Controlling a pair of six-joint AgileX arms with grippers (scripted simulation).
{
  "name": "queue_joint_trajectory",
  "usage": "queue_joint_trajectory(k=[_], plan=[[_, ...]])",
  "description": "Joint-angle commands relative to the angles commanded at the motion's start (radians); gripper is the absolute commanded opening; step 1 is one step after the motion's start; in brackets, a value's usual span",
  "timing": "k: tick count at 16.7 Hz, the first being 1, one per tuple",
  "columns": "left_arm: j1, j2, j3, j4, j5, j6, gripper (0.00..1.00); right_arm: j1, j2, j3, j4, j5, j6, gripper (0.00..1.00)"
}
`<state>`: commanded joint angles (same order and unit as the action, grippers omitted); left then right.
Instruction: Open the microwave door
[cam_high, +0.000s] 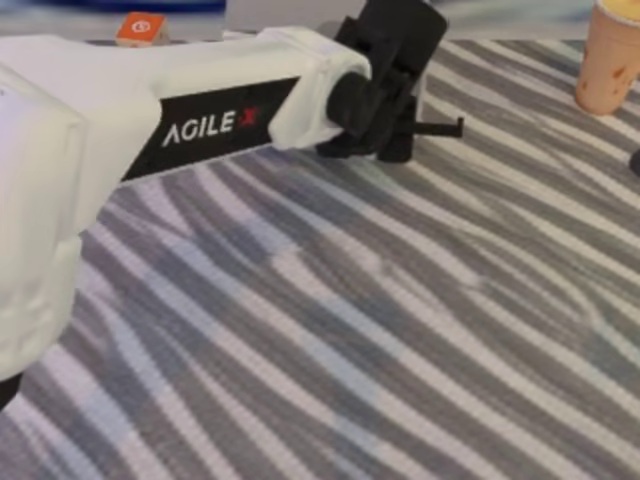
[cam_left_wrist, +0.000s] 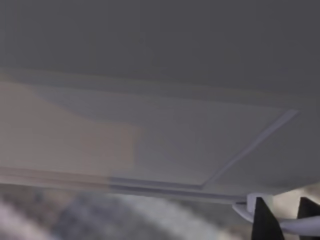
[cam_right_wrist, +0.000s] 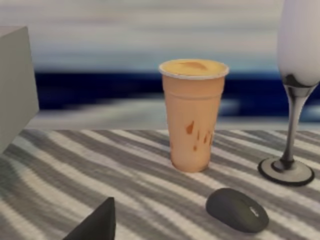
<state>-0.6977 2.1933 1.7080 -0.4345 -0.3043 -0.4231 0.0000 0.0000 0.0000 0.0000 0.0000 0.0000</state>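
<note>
as the left agilex arm (cam_high: 150, 110) stretches across the far side of the striped tabletop (cam_high: 350, 330), its dark left claw (cam_high: 395, 125) sits pressed against the microwave (cam_high: 420, 95), which is almost wholly hidden beneath the wrist in the top view. only a sliver of pale casing shows there beside the claw, and a thin dark bar juts out from the claw toward the cup. the left wrist view is filled at close range by the microwave door (cam_left_wrist: 150, 140), a flat grey panel with a pale framed window, and two dark fingertips (cam_left_wrist: 264, 222) stand on either side of a pale curved handle (cam_left_wrist: 250, 210) at the door's edge, the claw clasped about it. whether the door has swung away from the body cannot be told.

to the right of the microwave stands an orange paper cup (cam_high: 610, 55) with darker drips on its side. the right wrist view shows a dark computer mouse (cam_right_wrist: 237, 210) lying in front of that cup, a white stemmed glass (cam_right_wrist: 297, 90) beside it, and a grey side of the microwave at the frame's edge. a small orange block (cam_high: 140, 27) lies to the left of the microwave, behind the arm. the right claw (cam_right_wrist: 97, 225) shows only as one dark tip in its own view, and its state cannot be told.
</note>
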Motion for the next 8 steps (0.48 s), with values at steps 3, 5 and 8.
queue_joint_trajectory(k=[3, 5, 8], plan=[[0.008, -0.028, -0.034, 0.027, 0.015, 0.026, 0.00, 0.000, 0.000, 0.000, 0.000, 0.000, 0.000, 1.00], [0.011, -0.031, -0.047, 0.030, 0.019, 0.035, 0.00, 0.000, 0.000, 0.000, 0.000, 0.000, 0.000, 1.00], [0.011, -0.031, -0.047, 0.030, 0.019, 0.035, 0.00, 0.000, 0.000, 0.000, 0.000, 0.000, 0.000, 1.00]])
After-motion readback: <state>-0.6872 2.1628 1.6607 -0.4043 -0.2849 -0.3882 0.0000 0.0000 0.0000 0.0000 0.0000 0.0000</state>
